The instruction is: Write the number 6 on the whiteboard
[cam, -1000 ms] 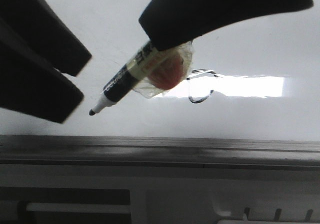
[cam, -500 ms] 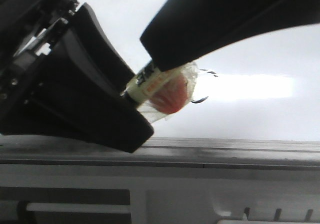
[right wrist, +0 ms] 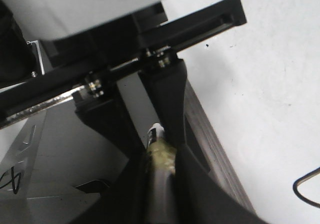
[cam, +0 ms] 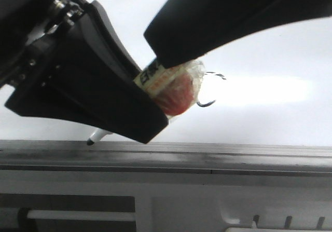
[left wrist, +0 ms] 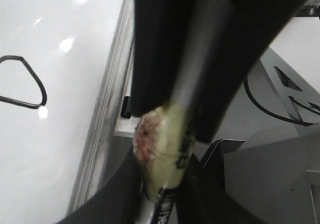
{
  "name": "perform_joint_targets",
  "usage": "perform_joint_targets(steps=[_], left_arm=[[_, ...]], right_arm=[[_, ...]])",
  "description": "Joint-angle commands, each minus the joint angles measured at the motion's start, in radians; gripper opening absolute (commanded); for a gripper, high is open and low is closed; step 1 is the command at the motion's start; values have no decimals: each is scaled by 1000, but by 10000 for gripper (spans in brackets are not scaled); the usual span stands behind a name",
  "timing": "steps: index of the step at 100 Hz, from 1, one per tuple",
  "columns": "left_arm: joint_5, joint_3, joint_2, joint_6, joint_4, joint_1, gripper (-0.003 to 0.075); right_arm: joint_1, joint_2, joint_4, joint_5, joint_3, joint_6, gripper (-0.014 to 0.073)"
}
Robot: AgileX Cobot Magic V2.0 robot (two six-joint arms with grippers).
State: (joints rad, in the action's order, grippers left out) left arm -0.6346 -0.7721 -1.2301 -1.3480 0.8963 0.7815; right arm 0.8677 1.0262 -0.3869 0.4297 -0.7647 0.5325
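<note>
Two hands meet on one marker [cam: 155, 81]. Right hand [cam: 171, 60] clenched on its taped barrel; left hand [cam: 132, 107] around the lower barrel, grip uncertain. Marker: light, stiff, slick; hold at the tape. Tip near whiteboard [cam: 270, 60] front rail. Number 6 [cam: 207, 89] partly hidden behind.

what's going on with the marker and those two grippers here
Both grippers are on the same marker above the whiteboard. The right gripper clamps its taped upper end, and the left gripper closes around the lower barrel, so this looks like a handover or regrip. The marker tip pokes out below the left gripper, over the grey edge rail, not writing. Part of a black drawn line is already on the board behind the marker; whether it is a finished 6 can't be told.
</note>
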Motion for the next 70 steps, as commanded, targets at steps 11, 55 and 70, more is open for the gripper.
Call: perform_joint_targets(steps=[11,55,70], left_arm=[[21,-38,19,45,71,3,-19],[68,8,105,177,287,-159,-19],[197,57,105,177,418,-163,-19]], right_arm=[[0,-10,-23,-38,-35,11,71],[-133,-298,46,-29,-35,11,272],[-203,-395,46,14,-35,5,-62]])
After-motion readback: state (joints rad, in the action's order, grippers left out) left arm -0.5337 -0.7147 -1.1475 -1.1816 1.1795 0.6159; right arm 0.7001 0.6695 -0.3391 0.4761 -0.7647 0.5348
